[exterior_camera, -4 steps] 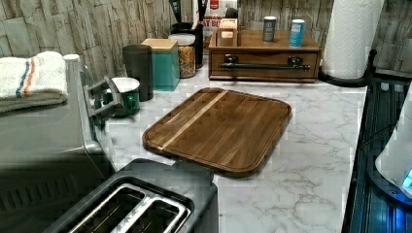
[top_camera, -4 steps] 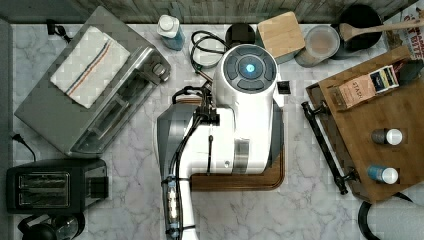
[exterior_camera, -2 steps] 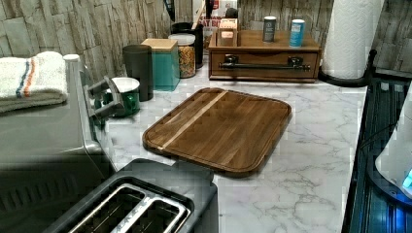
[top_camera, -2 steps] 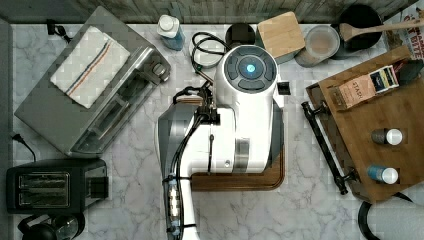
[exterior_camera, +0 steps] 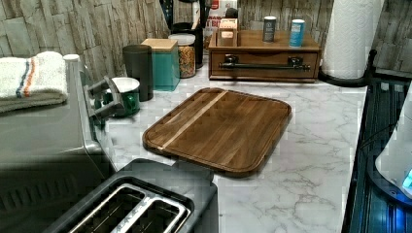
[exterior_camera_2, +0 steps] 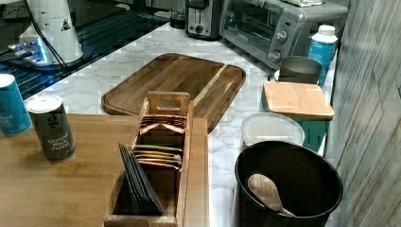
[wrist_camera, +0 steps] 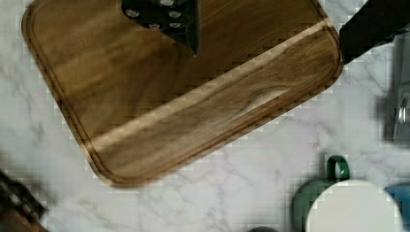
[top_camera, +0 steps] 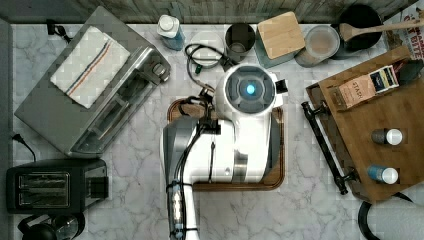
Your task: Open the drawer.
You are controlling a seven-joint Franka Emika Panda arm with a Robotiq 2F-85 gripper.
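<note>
Arm (top_camera: 240,140) hangs above the wooden board (exterior_camera: 218,128).

The white arm (top_camera: 235,145) reached up the top view's middle from its lower edge — its links folded close together, with a round joint cap glowing blue at the far end. A dark part of the gripper (wrist_camera: 164,17) showed in the wrist view — pointing downward.

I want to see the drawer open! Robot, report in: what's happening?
Gripper above flat rounded-corner wooden board, holding nothing. Dark-brown wooden drawer shut, long black bar handle untouched. Nothing blocking the drawer front.
</note>
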